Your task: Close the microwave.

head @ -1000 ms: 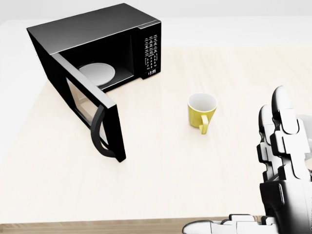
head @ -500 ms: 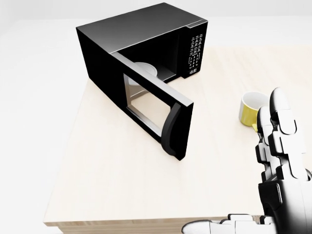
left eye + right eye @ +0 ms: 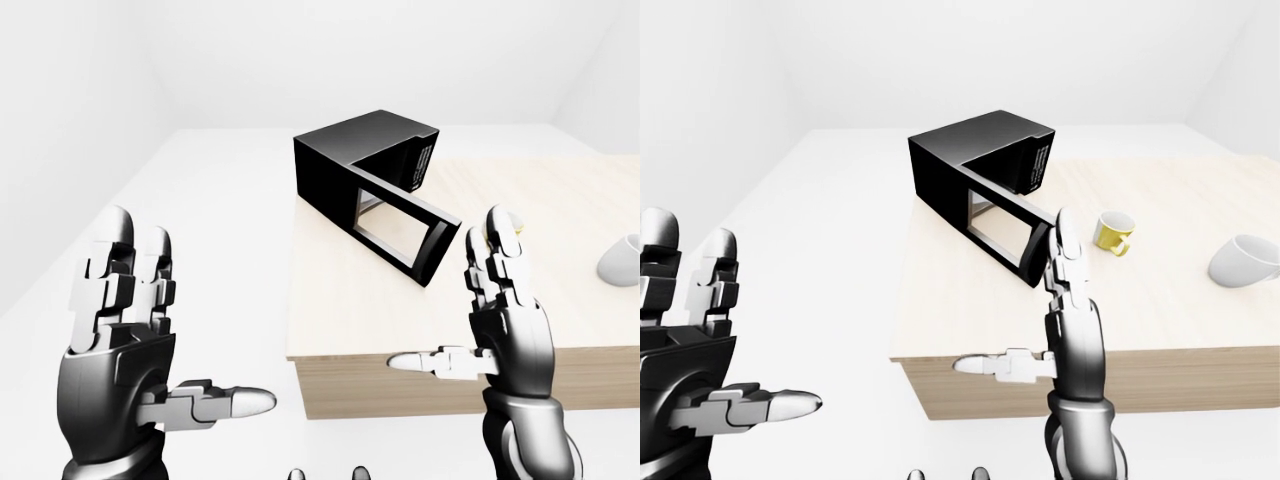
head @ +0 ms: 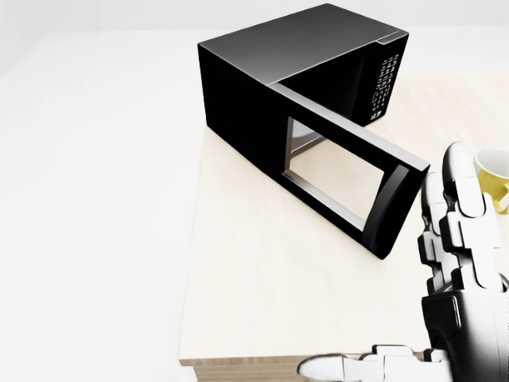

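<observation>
Microwave: we see the black box-shaped microwave (image 4: 306, 68) on the far left part of the light wooden table (image 4: 262, 294) in the head view.
Door: its black door with a glass window (image 4: 350, 179) hangs wide open.
Right hand: our right hand (image 3: 500, 320) is up, fingers spread, holding nothing.
Left hand: our left hand (image 3: 125, 350) is open too, off the table.
Cups: a small yellow cup (image 3: 1111, 231) and a white cup (image 3: 1243, 261) sit to the right.
</observation>
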Controlling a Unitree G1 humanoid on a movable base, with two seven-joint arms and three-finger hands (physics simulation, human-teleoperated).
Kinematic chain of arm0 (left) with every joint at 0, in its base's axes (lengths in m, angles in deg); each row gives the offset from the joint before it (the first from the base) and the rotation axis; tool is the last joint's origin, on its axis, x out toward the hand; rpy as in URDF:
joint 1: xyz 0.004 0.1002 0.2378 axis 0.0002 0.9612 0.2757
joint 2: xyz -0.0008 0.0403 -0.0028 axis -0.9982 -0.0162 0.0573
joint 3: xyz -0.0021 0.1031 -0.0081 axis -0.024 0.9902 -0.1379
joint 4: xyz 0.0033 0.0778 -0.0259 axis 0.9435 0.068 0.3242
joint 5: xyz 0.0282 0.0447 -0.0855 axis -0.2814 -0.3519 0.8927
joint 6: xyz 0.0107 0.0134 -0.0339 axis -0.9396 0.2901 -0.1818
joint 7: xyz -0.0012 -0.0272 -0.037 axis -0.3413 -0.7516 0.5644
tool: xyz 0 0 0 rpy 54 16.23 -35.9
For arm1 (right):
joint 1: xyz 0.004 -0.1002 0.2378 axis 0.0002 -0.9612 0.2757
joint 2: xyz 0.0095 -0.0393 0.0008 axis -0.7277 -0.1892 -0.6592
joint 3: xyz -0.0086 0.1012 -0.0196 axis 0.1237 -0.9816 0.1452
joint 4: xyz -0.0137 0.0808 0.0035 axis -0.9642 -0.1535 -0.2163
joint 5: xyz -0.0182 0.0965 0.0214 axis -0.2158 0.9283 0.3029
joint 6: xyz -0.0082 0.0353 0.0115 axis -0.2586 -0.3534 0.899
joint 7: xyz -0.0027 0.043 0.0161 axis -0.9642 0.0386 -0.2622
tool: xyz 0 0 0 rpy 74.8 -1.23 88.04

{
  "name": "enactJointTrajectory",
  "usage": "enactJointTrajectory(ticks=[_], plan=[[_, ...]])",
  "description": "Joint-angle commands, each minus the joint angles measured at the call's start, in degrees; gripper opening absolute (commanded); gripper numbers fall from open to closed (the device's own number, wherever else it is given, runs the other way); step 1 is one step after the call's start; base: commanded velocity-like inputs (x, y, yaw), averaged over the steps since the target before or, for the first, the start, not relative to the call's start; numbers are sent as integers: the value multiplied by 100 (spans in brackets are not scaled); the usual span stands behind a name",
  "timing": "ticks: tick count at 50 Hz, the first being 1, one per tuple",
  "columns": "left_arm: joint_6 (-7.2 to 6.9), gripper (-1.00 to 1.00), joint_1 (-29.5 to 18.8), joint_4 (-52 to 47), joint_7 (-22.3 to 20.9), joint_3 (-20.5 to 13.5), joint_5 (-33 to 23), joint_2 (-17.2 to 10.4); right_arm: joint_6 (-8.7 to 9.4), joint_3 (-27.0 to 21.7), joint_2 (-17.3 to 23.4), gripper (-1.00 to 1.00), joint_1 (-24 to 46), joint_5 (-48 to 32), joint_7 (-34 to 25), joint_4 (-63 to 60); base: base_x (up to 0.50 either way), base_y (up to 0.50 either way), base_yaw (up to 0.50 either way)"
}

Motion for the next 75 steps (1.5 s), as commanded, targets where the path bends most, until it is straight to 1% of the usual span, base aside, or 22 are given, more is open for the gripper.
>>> enactJointTrajectory(ticks=[1,15,25,49,53,75], plan=[[0,100,3,54,25,114,-101,-14,0,-113,-61,100,212,-70,254,60,0,0,0],[0,100,-24,-31,48,87,-79,-29,0,-29,-23,100,223,-63,348,3,0,0,0],[0,100,10,-104,28,69,-22,-38,0,7,13,100,161,-10,264,-80,8,0,0],[0,100,-12,-91,10,47,-49,-9,0,-2,18,100,136,-28,232,6,50,0,0],[0,100,23,-14,15,72,-103,18,0,-12,-17,100,186,-112,338,64,50,0,0],[0,100,38,-82,13,84,-22,6,0,18,-5,100,130,-53,337,32,0,0,0]])
